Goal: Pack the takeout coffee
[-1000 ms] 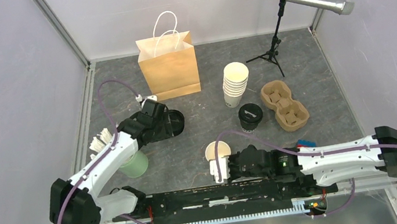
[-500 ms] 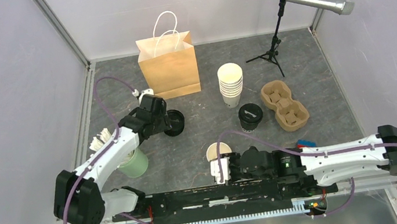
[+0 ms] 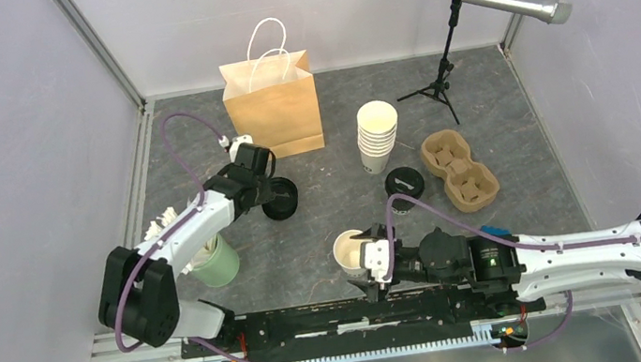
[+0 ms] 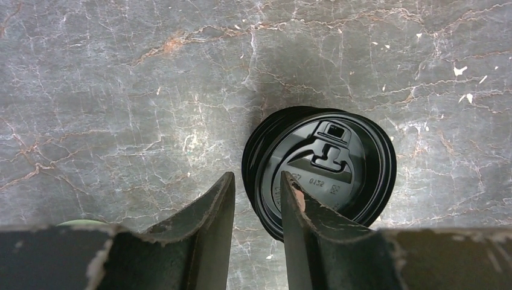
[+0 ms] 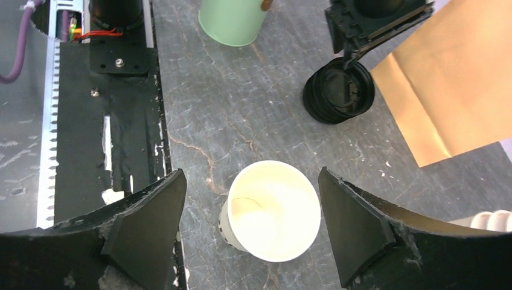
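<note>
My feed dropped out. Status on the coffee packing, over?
Left gripper part open, straddling lid pile rim. Right gripper open above lidless cup, not touching. Lidded cup beside carrier, unpacked. Nothing seen blocking the bag.

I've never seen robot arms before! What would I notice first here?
Probably the brown paper bag standing at the back. Near the front, a lidless cream cup stands below the right arm's wide-spread fingers, and the left arm's fingers straddle the rim of a black lid pile.
</note>
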Controlling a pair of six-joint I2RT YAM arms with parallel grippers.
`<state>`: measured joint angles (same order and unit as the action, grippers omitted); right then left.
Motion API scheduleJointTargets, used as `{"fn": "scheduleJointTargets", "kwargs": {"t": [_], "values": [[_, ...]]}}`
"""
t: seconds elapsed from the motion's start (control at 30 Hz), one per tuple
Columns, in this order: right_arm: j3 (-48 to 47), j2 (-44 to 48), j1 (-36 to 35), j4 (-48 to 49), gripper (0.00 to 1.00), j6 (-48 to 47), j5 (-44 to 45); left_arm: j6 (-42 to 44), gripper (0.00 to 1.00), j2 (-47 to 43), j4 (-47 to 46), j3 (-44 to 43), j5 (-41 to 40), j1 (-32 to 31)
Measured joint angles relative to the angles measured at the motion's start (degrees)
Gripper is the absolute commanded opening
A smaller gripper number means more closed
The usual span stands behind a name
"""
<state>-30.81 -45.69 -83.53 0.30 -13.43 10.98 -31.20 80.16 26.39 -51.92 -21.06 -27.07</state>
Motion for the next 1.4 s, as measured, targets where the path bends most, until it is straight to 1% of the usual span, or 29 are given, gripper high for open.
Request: {"fn": "scheduleJointTargets", "kwargs": {"t": [0.1, 0.33, 0.53, 0.6, 0.67, 0.73, 0.83, 1.0, 1.1, 1.13, 1.17, 1.2, 1.23, 1.27, 1.3, 1.4], "values": [[0.0, 1.51, 0.0, 0.02, 0.88, 0.37, 1.68, 0.02, 0.41, 0.5, -0.09, -0.02, -0.59, 0.02], [0.85, 3.78, 0.0, 0.07, 0.88, 1.27, 4.07, 0.2, 0.24, 2.01, -0.48, -0.02, -1.22, 0.07], [2.03, 3.8, 0.0, 0.07, 0.89, 2.1, 4.57, 0.7, 0.16, 2.05, -1.27, -0.02, -0.61, 0.11], [2.4, 3.74, 0.0, 0.07, 0.89, 2.27, 4.57, 0.72, 0.16, 2.03, -1.27, -0.02, -0.17, 0.11], [2.58, 3.54, 0.0, 0.02, 0.89, 2.36, 4.55, 0.72, 0.23, 2.03, -1.25, -0.02, 0.22, 0.11], [2.58, 3.32, 0.0, 0.09, 0.89, 2.64, 4.55, 0.81, 0.25, 1.99, -1.22, -0.02, 0.46, 0.11], [2.58, 3.08, 0.0, 0.13, 0.89, 2.73, 4.55, 0.83, 0.22, 1.84, -1.2, -0.02, 0.76, 0.11], [2.58, 2.21, 0.0, 0.42, 0.89, 2.73, 4.48, 1.05, 0.13, 1.64, -1.18, -0.02, 1.79, 0.11], [2.58, 1.62, 0.0, 0.57, 0.89, 2.75, 4.37, 1.14, 0.12, 1.6, -1.16, -0.02, 2.19, 0.11], [2.58, 1.44, 0.0, 0.57, 0.89, 2.75, 4.33, 1.16, 0.14, 1.55, -1.03, -0.09, 2.27, 0.11], [2.58, 1.25, 0.0, 0.57, 0.89, 2.75, 4.31, 1.25, 0.2, 1.53, -0.85, -0.22, 2.43, 0.11], [2.58, 1.05, 0.0, 0.57, 0.89, 2.75, 4.31, 1.33, 0.22, 1.51, -0.72, -0.37, 2.64, 0.11], [2.58, 0.9, 0.0, 0.61, 0.89, 2.75, 4.31, 1.46, 0.2, 1.44, -0.35, -0.72, 2.91, 0.11], [2.58, 0.7, 0.0, 0.63, 0.89, 2.8, 4.31, 1.57, 0.14, 1.36, -0.15, -0.96, 3.1, 0.11], [2.6, 0.48, 0.0, 0.79, 0.9, 2.93, 4.26, 1.6, 0.1, 1.18, 0.02, -1.27, 3.19, 0.11], [2.78, 0.09, 0.0, 1.44, 0.9, 3.19, 3.87, 1.73, 0.05, 0.63, 0.26, -1.73, 3.63, 0.11]]}}
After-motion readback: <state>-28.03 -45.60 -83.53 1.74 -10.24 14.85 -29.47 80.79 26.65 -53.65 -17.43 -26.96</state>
